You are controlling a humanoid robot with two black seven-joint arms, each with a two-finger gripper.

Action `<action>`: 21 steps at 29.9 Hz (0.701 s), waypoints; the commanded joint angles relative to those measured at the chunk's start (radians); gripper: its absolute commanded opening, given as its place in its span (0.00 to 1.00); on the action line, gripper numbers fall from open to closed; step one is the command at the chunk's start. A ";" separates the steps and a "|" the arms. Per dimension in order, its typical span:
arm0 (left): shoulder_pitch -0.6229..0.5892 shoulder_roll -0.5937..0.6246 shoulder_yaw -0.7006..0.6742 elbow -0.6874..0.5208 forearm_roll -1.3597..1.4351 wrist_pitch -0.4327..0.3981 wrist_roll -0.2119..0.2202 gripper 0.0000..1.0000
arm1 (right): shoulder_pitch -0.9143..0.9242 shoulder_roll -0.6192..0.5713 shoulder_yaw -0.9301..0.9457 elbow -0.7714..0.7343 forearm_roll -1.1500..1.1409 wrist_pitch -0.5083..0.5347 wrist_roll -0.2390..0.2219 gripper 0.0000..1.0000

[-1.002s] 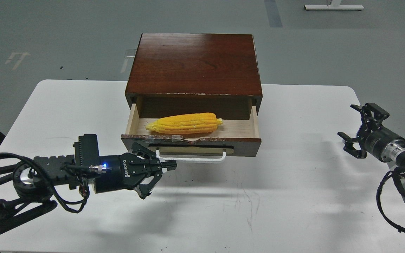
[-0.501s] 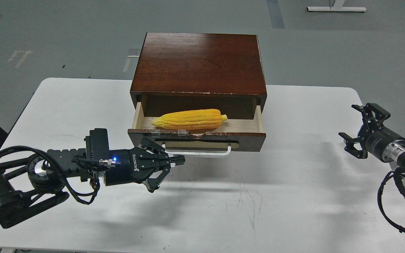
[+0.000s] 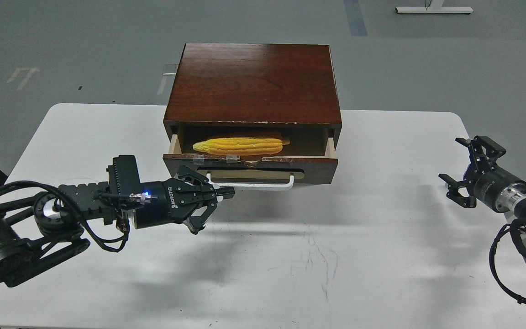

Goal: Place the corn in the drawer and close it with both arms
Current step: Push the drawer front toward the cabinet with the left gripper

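The yellow corn (image 3: 238, 145) lies lengthwise inside the drawer (image 3: 318, 170), which stands only a little way out of the dark wooden cabinet (image 3: 254, 82). The drawer front has a white bar handle (image 3: 254, 186). My left gripper (image 3: 216, 204) is closed, level with the drawer front, its upper finger touching the left end of the handle. My right gripper (image 3: 459, 170) is open and empty, hovering far to the right near the table's right edge, well apart from the cabinet.
The cabinet stands at the back middle of a white table (image 3: 290, 256). Grey floor lies beyond. A white stand's base (image 3: 432, 9) is on the floor at the far back right.
The drawer has slid in part of the way with the corn in it. My left gripper has moved forward against the drawer front. The right arm has barely moved.
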 commanded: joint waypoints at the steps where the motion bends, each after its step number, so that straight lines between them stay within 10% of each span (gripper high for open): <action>1: 0.000 -0.018 -0.012 0.018 0.000 0.000 0.000 0.00 | -0.002 0.002 -0.001 0.000 0.000 0.000 0.000 0.99; 21: -0.031 -0.081 -0.025 0.089 0.000 0.000 0.000 0.00 | 0.000 0.003 0.000 -0.002 0.000 0.000 0.000 0.99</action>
